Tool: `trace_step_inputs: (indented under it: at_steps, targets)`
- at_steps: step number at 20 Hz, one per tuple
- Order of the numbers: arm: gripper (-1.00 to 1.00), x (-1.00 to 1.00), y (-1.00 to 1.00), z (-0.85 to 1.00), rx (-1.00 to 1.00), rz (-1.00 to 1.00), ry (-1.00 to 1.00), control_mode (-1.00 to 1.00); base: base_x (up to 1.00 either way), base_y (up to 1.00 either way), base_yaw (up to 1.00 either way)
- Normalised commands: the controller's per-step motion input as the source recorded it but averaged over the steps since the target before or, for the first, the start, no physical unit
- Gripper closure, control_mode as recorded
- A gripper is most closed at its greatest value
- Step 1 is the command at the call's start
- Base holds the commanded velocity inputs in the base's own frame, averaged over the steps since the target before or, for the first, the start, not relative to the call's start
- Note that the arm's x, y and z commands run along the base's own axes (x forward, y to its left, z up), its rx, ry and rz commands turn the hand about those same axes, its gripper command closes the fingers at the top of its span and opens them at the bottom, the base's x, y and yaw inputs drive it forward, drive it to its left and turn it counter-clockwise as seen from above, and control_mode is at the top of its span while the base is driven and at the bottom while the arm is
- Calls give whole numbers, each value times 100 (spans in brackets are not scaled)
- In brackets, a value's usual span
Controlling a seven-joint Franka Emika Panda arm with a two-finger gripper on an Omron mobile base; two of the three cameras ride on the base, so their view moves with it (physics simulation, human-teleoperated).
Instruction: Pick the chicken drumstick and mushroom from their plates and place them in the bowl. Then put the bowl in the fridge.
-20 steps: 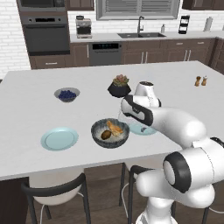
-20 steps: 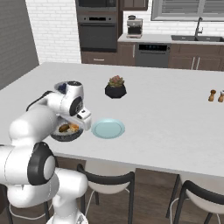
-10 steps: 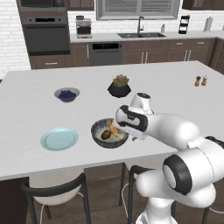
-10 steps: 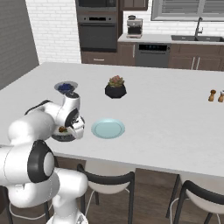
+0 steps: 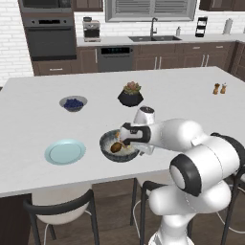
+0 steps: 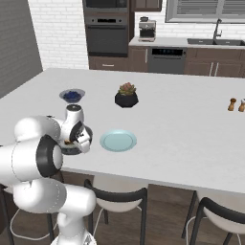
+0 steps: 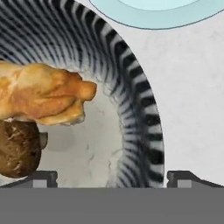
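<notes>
The dark grey-blue bowl [image 5: 115,148] [image 7: 131,87] sits near the island's front edge. Inside it the golden chicken drumstick [image 7: 43,98] [image 5: 117,146] rests against the dark brown mushroom [image 7: 17,148]. My gripper [image 7: 113,178] [image 5: 135,143] is open and low over the bowl's right side. One fingertip [image 7: 41,177] is inside the rim and the other fingertip [image 7: 183,177] is outside it. One pale blue plate [image 5: 65,151] lies bare left of the bowl, and the second plate [image 6: 118,141] [image 7: 162,11] lies bare on its other side. The fridge is out of view.
A small bowl of blueberries [image 5: 73,103] and a black plant pot [image 5: 130,95] stand farther back on the island [image 5: 182,91]. Two shakers [image 5: 219,88] are at the far right. Dark stools [image 5: 62,210] line the island's front edge.
The hand has come down and toward the bowl, from above the plate's side to the bowl's rim. Drumstick, mushroom and plates have stayed put.
</notes>
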Motion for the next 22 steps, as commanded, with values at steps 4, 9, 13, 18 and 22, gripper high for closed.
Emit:
trace_step_inputs:
  at_steps: [4,9,13,18,22]
  targets:
    - [100,9,0,-36,-6,0,0,-100,0,0,0]
    - [100,0,0,0,0,0,0,-100,0,0,0]
    - [100,0,0,0,0,0,0,-100,0,0,0]
    - [100,-18,-1,40,1,-1,-1,-100,0,0,0]
    - [100,-50,-19,100,8,-10,-6,-100,0,0,0]
